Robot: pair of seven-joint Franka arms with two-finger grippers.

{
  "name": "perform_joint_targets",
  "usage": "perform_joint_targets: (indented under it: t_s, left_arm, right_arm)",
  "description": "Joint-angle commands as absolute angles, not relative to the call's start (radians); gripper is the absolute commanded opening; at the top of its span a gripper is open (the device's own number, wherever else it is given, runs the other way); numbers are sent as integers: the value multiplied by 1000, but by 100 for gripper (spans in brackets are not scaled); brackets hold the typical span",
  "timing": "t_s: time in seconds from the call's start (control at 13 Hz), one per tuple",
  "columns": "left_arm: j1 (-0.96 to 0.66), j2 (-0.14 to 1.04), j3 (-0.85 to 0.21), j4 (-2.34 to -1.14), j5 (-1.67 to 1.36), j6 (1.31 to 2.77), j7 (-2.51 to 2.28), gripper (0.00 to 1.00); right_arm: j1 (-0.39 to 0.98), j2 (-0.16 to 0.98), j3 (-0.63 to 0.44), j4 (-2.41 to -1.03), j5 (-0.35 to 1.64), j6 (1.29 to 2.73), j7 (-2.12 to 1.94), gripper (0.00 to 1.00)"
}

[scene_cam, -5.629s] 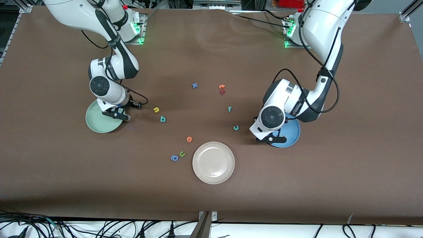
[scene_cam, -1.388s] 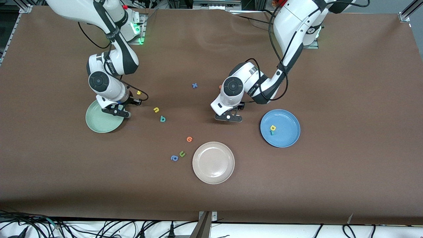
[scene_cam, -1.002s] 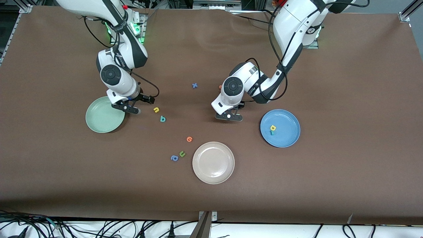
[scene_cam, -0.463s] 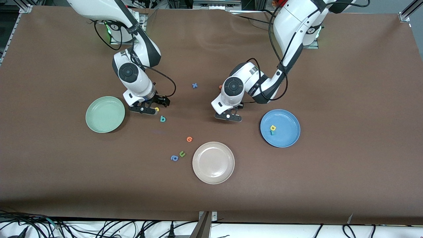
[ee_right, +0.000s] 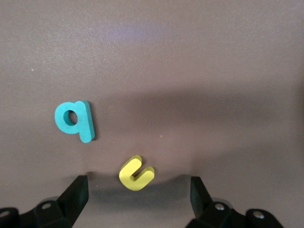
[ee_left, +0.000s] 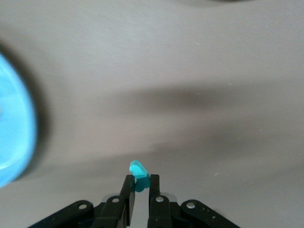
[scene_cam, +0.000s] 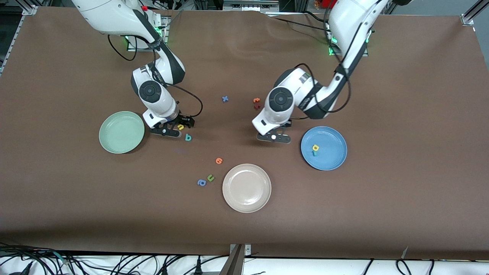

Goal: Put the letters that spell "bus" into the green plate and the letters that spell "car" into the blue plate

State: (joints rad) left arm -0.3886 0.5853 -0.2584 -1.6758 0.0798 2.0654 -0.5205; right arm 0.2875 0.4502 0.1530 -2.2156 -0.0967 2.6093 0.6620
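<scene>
Sorting is midway: the left end effector (ee_left: 140,197) pinches a teal letter (ee_left: 138,169) over the counter (scene_cam: 401,191) beside the blue plate (scene_cam: 331,160), which already holds two letters. The right end effector (ee_right: 135,199) hangs spread around the yellow u (ee_right: 136,174), the teal b (ee_right: 75,120) beside it; closing looks next, then carrying it to the green plate (scene_cam: 121,132).

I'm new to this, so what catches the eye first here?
Tiny foam letters dot a brown table. The left end effector pinches a teal letter beside the blue plate; the right end effector straddles a yellow u beside the green plate.
</scene>
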Motion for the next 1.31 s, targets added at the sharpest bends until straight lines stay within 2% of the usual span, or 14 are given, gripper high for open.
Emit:
perform_joint_targets:
  t_s: [0.0,0.08,0.15,0.23,0.31,0.39,0.62,0.85,1.0,1.23]
  left_arm:
    - [-270,546,-259,-1701,77,1999,-306,7]
    - [-227,551,-259,-1703,77,1999,-223,8]
    - [-200,554,-258,-1703,77,1999,-169,8]
    - [-181,560,-253,-1703,77,1999,-149,14]
    - [-164,561,-253,-1703,77,1999,-146,44]
    - [-160,561,-255,-1701,77,2000,-146,99]
    - [-160,522,-259,-1698,75,1994,-160,100]
    - [-158,434,-258,-1680,75,1919,-160,100]
    - [-156,335,-253,-1674,77,1843,-158,100]
    - [-128,171,-244,-1674,135,1806,-150,100]
  right_arm:
    - [284,459,156,-2204,-115,2617,672,61]
    - [284,460,158,-2204,-115,2617,670,53]
    - [284,460,158,-2206,-115,2615,670,49]
    - [282,460,156,-2206,-115,2615,669,44]
    - [282,459,156,-2206,-115,2615,667,43]
    - [281,459,156,-2203,-115,2615,666,44]
    - [278,465,153,-2198,-127,2641,663,46]
    - [276,474,150,-2197,-147,2649,658,45]
    - [276,474,147,-2192,-149,2649,658,45]
    - [272,480,137,-2192,-164,2649,658,43]
